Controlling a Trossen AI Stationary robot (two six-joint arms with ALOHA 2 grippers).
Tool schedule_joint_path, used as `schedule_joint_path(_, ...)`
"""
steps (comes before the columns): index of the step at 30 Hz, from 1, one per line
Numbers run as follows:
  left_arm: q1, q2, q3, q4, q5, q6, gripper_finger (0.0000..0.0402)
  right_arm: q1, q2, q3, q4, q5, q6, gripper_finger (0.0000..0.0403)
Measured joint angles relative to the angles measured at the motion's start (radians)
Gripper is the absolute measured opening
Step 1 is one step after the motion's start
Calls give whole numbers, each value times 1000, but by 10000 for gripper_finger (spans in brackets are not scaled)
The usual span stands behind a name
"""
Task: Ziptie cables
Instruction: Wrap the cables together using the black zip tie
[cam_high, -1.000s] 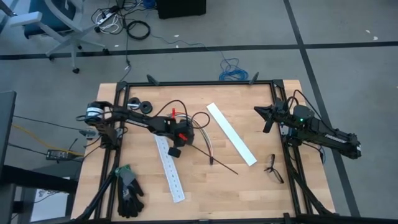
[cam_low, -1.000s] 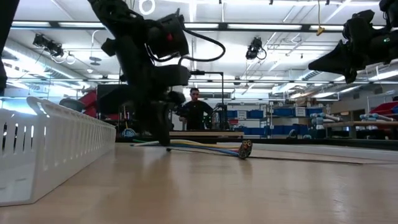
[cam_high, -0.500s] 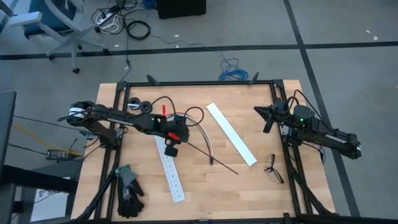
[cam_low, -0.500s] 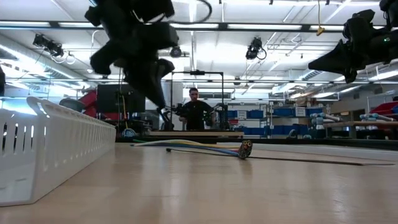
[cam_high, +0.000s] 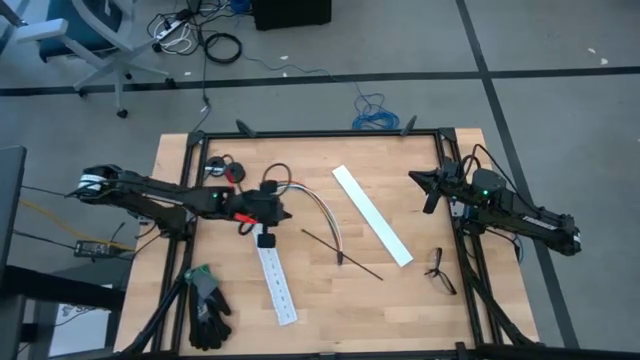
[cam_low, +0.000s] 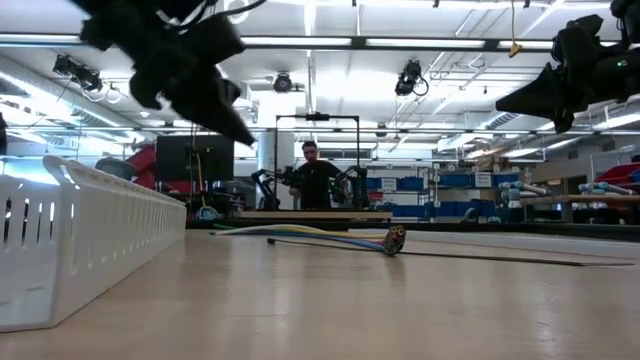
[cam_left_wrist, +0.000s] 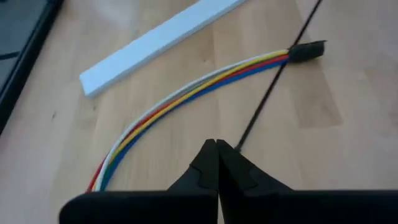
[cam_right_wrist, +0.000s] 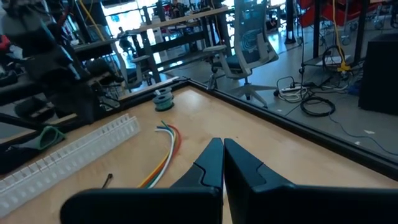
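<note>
Beside the cables (cam_high: 322, 212), the ziptie (cam_high: 341, 255) lies untouched.

Two white strips, one slotted, on wooden table (cam_high: 330, 300). Black gloves (cam_high: 208, 310) at one corner. Spectacles (cam_high: 438, 269) near opposite edge.

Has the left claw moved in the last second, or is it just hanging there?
Yes. The left gripper, shut and empty, pulled back toward the table's left edge, away from the cables, which lie where they were.
</note>
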Motion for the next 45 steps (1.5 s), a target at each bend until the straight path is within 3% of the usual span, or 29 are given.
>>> schedule_joint_path(6,0,-78,-152,104,-3,-115,3,0,0,0,13,-1,0,4)
schedule_joint_path(12,0,-93,-185,98,-3,-155,4,-2,14,-1,147,27,-20,4)
schedule_joint_path(16,0,-93,-185,97,-18,-153,4,13,103,1,252,-162,-12,4)
schedule_joint_path(22,1,-115,-185,72,-145,-149,5,129,490,48,329,-158,47,1)
schedule_joint_path(28,0,-141,-186,44,-146,-146,5,320,980,257,364,-11,20,0)
schedule_joint_path(32,0,-154,-185,28,-136,-127,5,443,1232,444,337,111,-53,0)
schedule_joint_path(37,3,-220,-254,62,-116,-114,5,532,1408,599,296,261,-43,0)
schedule_joint_path(41,19,-327,-390,205,-59,-142,5,547,1508,644,323,260,41,0)
schedule_joint_path(45,20,-403,-491,335,-18,-178,5,543,1627,653,456,262,66,0)
